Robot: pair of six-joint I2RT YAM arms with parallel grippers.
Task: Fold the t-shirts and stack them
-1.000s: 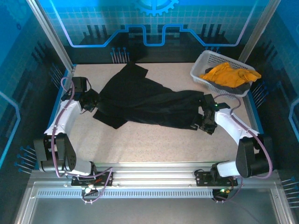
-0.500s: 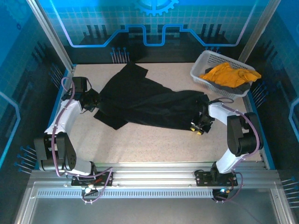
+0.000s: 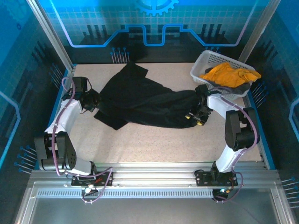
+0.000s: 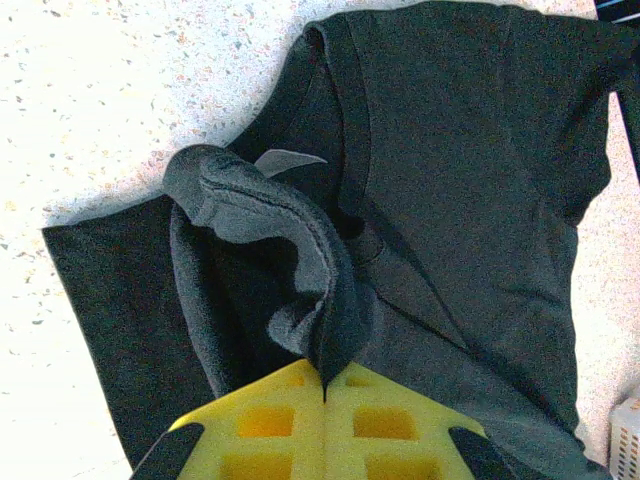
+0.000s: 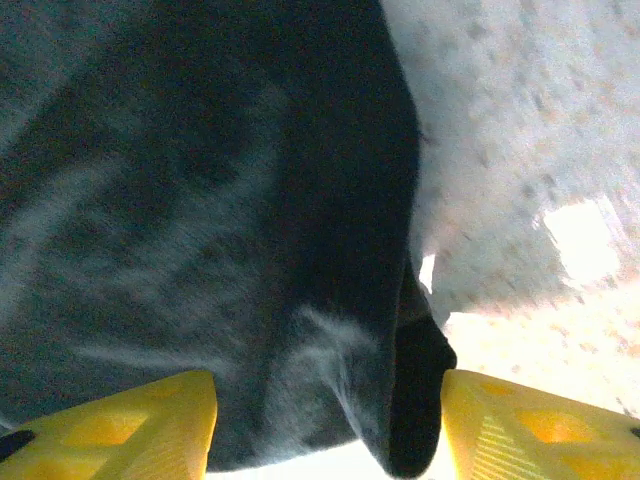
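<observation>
The black t-shirt (image 3: pixel 140 100) lies crumpled across the counter (image 3: pixel 154 140), its left edge pinched in the fully closed left tool (image 4: pixel 325 372) and its right edge between the parted, ungripping fingers of the right tool (image 5: pixel 326 416), while the mustard t-shirt (image 3: pixel 229 74) sits in the white basket (image 3: pixel 201 65).

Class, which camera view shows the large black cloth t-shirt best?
Top external: nearly the whole large black cloth t-shirt is visible, outline included. Left wrist shows one pinched, bunched fold up close; right wrist, just a blurred dark edge.

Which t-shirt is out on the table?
The big black t-shirt, spread on the table. The mustard-yellow t-shirt sits bunched in the white basket.
</observation>
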